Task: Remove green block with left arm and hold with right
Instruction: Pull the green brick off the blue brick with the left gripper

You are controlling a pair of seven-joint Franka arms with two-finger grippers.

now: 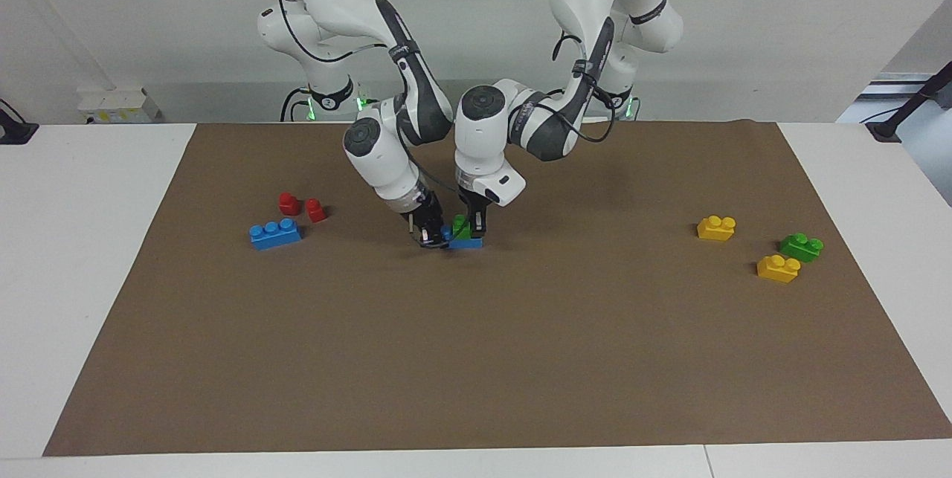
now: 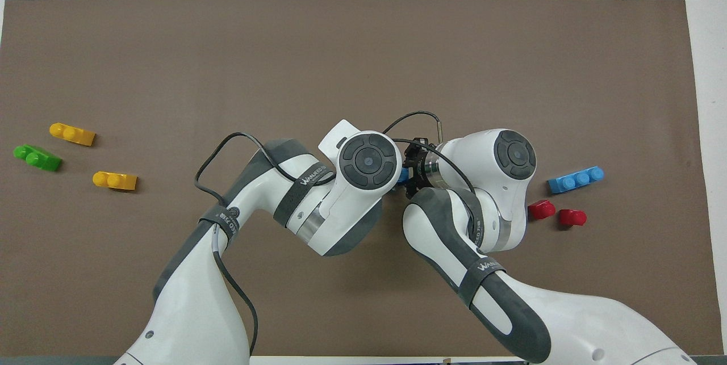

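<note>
The green block (image 1: 460, 228) sits on a blue brick (image 1: 467, 243) in the middle of the brown mat (image 1: 476, 359). My left gripper (image 1: 468, 225) comes down from above, its fingers at the block's sides, shut on it. My right gripper (image 1: 431, 233) comes in low and tilted from the right arm's end of the table. It is shut on the end of the blue brick. In the overhead view both wrists cover the stack. Only a bit of the blue brick (image 2: 402, 175) shows between them, and the green block is hidden.
Toward the right arm's end lie a blue three-stud brick (image 1: 275, 233) and two small red pieces (image 1: 288, 203) (image 1: 315, 210). Toward the left arm's end lie two yellow bricks (image 1: 716, 227) (image 1: 778, 267) and a darker green brick (image 1: 801, 247).
</note>
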